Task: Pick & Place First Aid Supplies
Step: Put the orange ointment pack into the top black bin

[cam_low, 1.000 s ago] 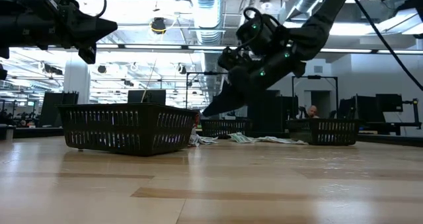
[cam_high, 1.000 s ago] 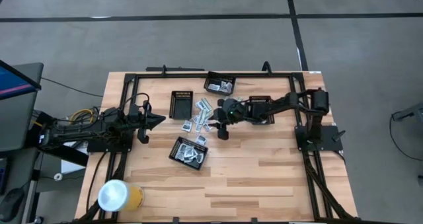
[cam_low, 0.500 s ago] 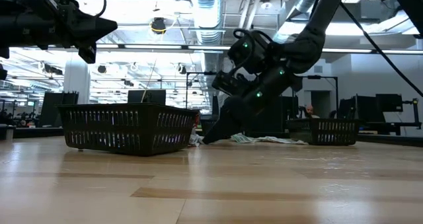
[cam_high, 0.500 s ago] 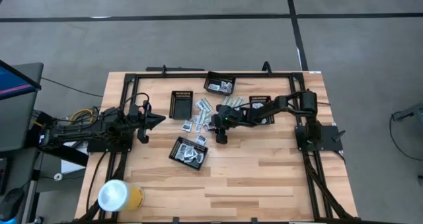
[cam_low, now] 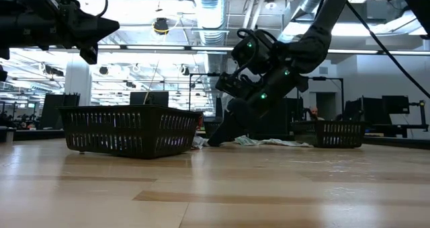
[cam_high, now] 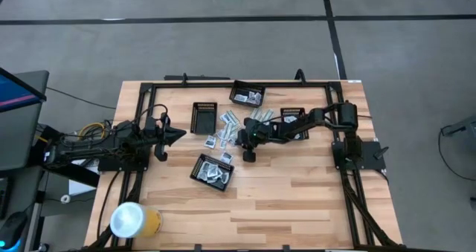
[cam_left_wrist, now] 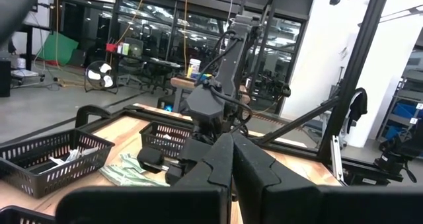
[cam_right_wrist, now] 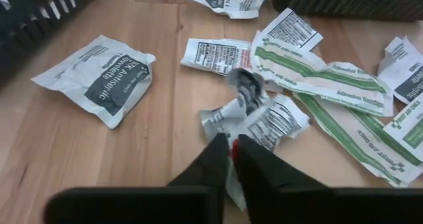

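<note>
**Fig.: Sorting partly done; one sachet pinched at the loose pile**

The right gripper [cam_high: 248, 142] is lowered to the table at the loose pile, its jaws closed on a crumpled white sachet [cam_right_wrist: 248, 112], whose edge is gripped betw. the fingertips [cam_right_wrist: 218, 154]. Just ahead of the tips, pale green-white strips [cam_right_wrist: 317, 75] and more square packets are seen lying flat on the wood; a larger sachet [cam_right_wrist: 102, 75] lies apart to one side. Sorted so far, judging by contents: packets are seen in the near tray [cam_high: 213, 171] and the far tray [cam_high: 248, 95]; the tray [cam_high: 204, 117] beyond the pile appears empty. Approx. a dozen items remain unsorted, so the task is judged well short of complete. Next req'd: lift and carry to a tray. The left gripper [cam_high: 178, 135] is parked well away from the pile, fingers clenched on nothing.
</note>
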### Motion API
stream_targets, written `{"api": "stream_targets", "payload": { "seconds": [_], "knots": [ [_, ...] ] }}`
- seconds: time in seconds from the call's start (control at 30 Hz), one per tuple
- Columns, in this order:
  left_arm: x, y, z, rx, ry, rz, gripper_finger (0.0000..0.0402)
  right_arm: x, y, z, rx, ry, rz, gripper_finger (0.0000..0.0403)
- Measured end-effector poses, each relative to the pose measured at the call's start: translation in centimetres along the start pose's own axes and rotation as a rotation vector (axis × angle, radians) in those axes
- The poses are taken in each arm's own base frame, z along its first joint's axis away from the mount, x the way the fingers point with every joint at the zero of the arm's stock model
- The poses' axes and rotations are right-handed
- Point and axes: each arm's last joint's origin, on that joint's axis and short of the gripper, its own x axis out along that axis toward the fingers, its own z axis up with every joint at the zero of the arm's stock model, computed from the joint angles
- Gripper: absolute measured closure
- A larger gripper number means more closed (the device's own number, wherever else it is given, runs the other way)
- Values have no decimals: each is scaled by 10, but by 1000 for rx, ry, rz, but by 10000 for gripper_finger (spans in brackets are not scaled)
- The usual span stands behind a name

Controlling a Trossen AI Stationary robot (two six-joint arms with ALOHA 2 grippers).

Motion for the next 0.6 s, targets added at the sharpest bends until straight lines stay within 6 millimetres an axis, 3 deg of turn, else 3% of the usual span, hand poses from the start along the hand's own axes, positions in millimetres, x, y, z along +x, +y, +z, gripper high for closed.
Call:
{"api": "stream_targets", "payload": {
  "seconds": [0.07, 0.37, 0.6],
  "knots": [
    [0, 0, 0, 0, -1, 0, 394, 0, 2, 0, 0, 1, 4, 396],
    [0, 0, 0, 1, -1, 0, 394, -10, 4, 12, -18, -3, -16, 400],
    [0, 0, 0, 0, -2, 0, 394, -32, -1, 31, -25, -56, -58, 401]
  ]
}}
